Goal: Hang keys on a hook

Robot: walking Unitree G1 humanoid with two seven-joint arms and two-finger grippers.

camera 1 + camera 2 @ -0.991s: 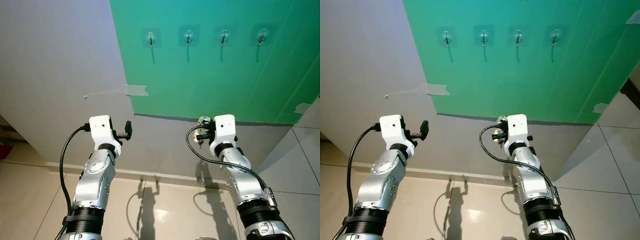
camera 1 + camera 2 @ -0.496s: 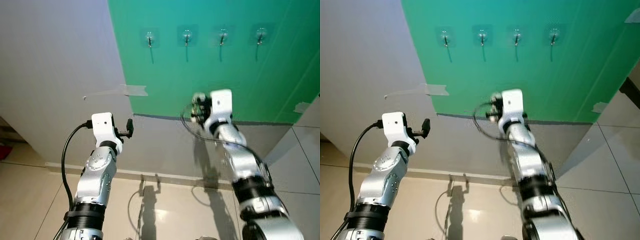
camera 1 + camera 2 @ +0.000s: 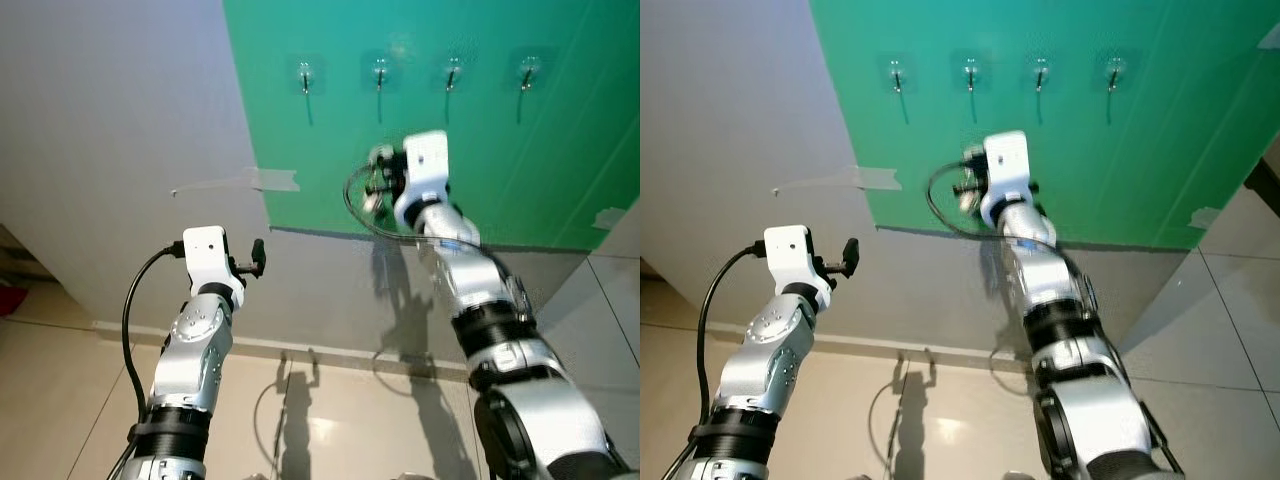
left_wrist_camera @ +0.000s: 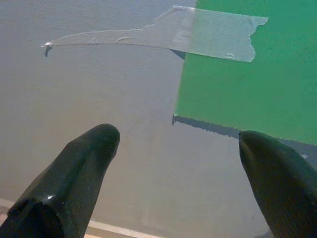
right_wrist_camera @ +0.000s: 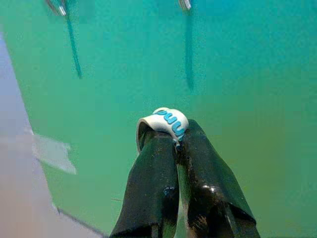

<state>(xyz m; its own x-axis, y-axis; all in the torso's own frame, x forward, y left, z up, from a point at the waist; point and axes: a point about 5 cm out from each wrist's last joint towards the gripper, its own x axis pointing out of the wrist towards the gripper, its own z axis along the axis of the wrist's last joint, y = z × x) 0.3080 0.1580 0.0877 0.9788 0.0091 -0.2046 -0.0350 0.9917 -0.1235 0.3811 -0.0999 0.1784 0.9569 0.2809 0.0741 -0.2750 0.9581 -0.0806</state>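
Below hooks [image 3: 380,72] — right hand [image 5: 174,141] clamps keys [image 5: 166,120].

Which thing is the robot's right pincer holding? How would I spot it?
Find the green sheet on the wall. Below its row of four hooks the right pincer pinches a loop: the only white thing with blue letters.

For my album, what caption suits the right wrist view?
Black fingers pinch a white and blue key loop before the green panel.
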